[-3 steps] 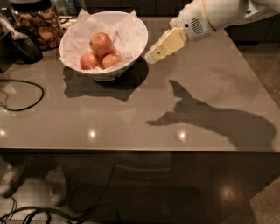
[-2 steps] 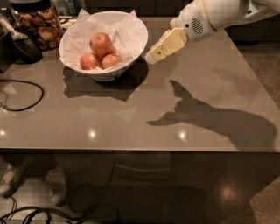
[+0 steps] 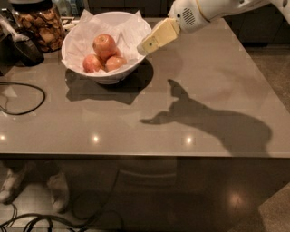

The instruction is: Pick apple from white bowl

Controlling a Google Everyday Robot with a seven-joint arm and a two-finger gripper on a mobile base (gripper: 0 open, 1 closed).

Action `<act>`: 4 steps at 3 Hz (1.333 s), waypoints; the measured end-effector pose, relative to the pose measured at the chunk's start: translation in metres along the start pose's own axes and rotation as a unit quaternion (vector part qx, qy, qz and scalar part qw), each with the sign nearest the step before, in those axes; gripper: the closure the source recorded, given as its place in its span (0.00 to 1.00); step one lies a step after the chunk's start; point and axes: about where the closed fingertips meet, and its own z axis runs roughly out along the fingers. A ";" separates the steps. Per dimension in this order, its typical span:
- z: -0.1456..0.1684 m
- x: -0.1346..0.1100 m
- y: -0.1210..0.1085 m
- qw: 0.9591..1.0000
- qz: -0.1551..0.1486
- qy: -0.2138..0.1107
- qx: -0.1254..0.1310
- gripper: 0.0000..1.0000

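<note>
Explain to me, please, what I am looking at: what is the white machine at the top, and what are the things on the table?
The white shape coming in from the upper right is a robot's arm. Its yellowish tip is the end effector, the part that grasps things. It hangs in the air near the right rim of the white bowl and holds nothing.

There is one view only: the camera looks down on the grey table from its near side.

In the bowl, on crinkled white paper, lie three apples. The apple to be picked is the biggest and rests on top of two smaller apples. A glass jar of brown snacks stands left of the bowl, and a black cable lies nearer the left edge. The dark shape is only the arm's shadow.
</note>
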 end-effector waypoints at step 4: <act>0.074 -0.056 -0.009 0.997 -0.007 -0.044 -0.057 0.00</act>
